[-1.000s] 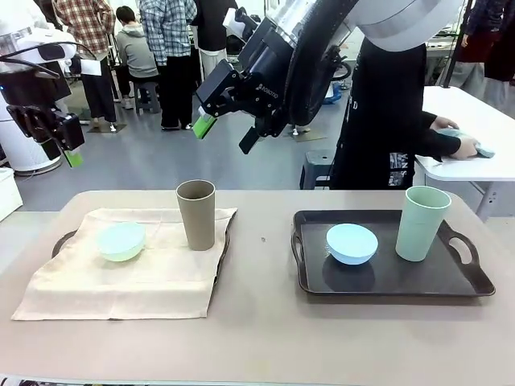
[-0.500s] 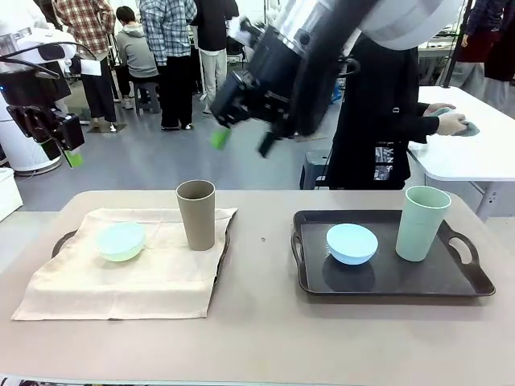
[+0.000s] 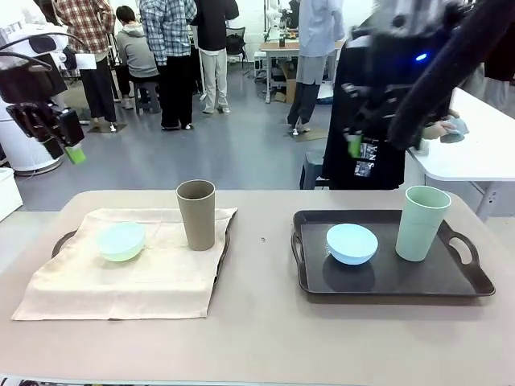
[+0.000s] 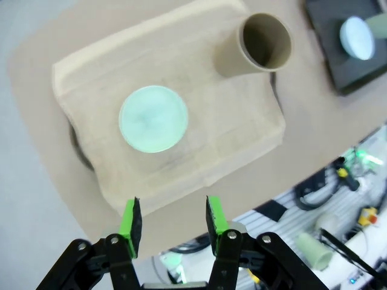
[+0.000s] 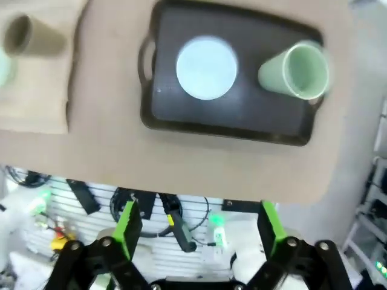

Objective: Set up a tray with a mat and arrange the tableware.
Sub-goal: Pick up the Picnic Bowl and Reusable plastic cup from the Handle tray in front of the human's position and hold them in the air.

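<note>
- Left gripper [image 4: 171,214] hangs empty, jaws part-spread, high left of the mat [image 3: 121,281]; right gripper [image 5: 199,223] gapes wide, empty, high right of the mat.
- You risk toppling the tall brown cup [image 3: 196,213] at the mat's far right corner: soft, draped cloth gives poor footing.
- Mint bowl [image 3: 121,240] sits on the mat; blue bowl [image 3: 352,243] and green cup [image 3: 422,223] stand on the black tray [image 3: 386,285] right of the mat, and their smooth, matte walls could slip in a pinch.
</note>
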Robot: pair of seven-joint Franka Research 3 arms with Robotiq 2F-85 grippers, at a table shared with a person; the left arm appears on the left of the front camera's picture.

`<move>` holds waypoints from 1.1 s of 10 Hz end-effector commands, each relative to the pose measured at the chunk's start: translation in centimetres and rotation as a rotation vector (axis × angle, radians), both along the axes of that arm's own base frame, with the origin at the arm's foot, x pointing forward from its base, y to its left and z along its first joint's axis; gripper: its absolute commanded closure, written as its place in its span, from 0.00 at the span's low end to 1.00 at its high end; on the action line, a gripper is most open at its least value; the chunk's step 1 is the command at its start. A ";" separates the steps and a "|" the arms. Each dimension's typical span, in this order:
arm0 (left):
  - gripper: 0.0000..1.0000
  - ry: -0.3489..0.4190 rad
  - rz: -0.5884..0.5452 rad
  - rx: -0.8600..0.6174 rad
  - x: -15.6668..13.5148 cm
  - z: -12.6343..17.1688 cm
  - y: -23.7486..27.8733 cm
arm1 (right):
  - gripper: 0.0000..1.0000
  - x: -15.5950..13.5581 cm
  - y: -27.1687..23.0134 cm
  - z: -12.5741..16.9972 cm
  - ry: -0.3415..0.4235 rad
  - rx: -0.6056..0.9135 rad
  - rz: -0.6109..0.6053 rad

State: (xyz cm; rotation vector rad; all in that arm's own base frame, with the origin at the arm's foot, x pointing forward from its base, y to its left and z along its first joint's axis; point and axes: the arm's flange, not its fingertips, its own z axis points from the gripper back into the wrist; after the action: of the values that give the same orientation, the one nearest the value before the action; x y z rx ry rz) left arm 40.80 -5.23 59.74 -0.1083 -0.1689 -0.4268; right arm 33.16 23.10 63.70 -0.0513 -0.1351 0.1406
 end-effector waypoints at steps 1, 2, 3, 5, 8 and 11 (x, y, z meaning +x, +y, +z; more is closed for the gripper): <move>0.43 -0.001 0.027 0.067 0.1 -0.4 0.9 | 0.00 2.6 3.5 -2.3 -0.013 0.088 0.129; 0.43 0.000 0.000 0.000 0.0 0.0 0.0 | 0.00 0.0 0.0 0.0 0.000 0.000 0.000; 0.43 0.104 -0.022 -0.238 1.1 0.5 0.4 | 0.00 2.9 -2.3 -1.6 0.114 0.321 0.107; 0.43 0.156 0.069 -0.577 1.1 2.3 5.0 | 0.00 3.6 -11.9 -2.3 0.063 0.837 0.071; 0.00 0.261 0.259 -0.734 -0.8 0.9 9.3 | 0.00 0.2 -21.0 -3.7 -0.041 1.376 0.080; 0.00 0.328 0.265 -0.969 -1.2 -1.7 10.4 | 0.00 -1.8 -23.9 -7.0 -0.016 1.600 0.101</move>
State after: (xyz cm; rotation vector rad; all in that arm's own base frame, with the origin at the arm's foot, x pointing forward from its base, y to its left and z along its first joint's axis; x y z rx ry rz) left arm 39.62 6.02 58.67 -0.9822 -0.0250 -0.0350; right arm 31.41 -1.37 58.72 1.4185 -0.2826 0.0970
